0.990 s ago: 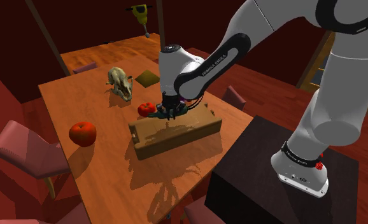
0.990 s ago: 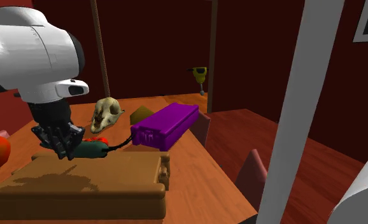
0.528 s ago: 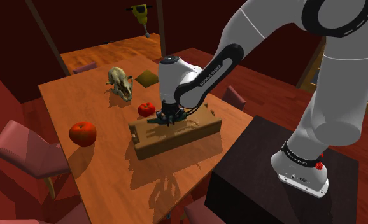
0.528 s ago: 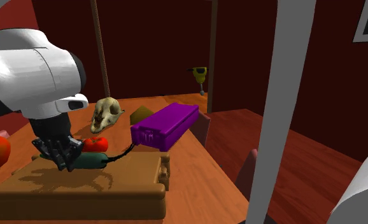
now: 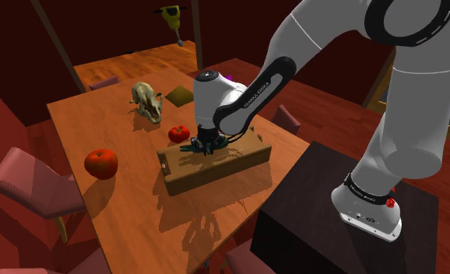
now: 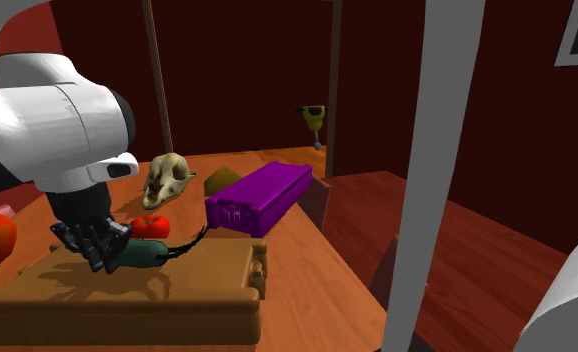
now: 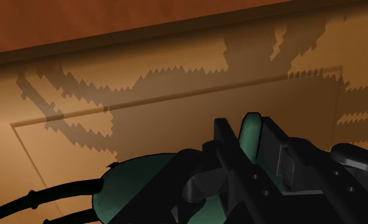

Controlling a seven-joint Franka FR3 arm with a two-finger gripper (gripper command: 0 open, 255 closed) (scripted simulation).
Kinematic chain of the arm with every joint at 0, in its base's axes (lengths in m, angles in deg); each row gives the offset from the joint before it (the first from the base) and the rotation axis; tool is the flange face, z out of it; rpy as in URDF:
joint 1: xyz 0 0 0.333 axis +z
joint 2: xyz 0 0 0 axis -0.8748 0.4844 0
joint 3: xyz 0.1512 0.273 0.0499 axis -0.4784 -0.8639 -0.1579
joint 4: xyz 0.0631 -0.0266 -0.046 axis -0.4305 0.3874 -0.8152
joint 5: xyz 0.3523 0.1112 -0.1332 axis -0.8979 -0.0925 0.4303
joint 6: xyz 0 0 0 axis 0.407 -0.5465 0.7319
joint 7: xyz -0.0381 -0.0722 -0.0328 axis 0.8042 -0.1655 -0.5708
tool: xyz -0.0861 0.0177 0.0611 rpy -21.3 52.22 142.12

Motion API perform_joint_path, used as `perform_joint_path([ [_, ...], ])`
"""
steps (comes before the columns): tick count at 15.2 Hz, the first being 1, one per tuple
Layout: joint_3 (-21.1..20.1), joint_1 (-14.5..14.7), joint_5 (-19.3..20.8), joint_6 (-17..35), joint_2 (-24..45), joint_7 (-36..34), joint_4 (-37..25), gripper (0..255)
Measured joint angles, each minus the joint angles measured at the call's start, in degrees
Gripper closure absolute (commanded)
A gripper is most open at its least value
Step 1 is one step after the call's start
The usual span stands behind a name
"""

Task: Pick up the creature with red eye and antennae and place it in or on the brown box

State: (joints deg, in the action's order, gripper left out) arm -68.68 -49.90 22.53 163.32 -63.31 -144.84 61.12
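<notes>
White lettering "FRANKA EMIKA" runs along the white arm's forearm [image 5: 254, 88]; small print on its base band [image 5: 369, 198] is illegible.

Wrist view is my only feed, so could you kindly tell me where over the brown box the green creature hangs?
Observer: The pincer holds the green creature low over the lid of the brown box, near one long edge. I cannot tell whether it touches.
Operator: Thank you. What lies past that edge?
Observer: A small red tomato sits close beside it.
Operator: And is anything near the box's short end?
Observer: Yes, in the second exterior view a purple case lies just beyond it.
</notes>
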Motion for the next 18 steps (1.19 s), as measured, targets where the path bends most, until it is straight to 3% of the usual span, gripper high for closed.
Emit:
perform_joint_path([
  [1, 0.0, 0.0, 0.01, 0.01, 0.02, 0.0, 0.0, 0],
  [7, 0.04, -0.02, 0.02, -0.01, 0.05, -0.01, 0.01, 0],
  [12, -1.24, -0.62, -2.62, -5.32, -5.07, 1.73, -0.48, 0],
  [18, -1.34, -0.75, -3.02, -5.94, -5.86, 2.06, -0.27, 0],
])
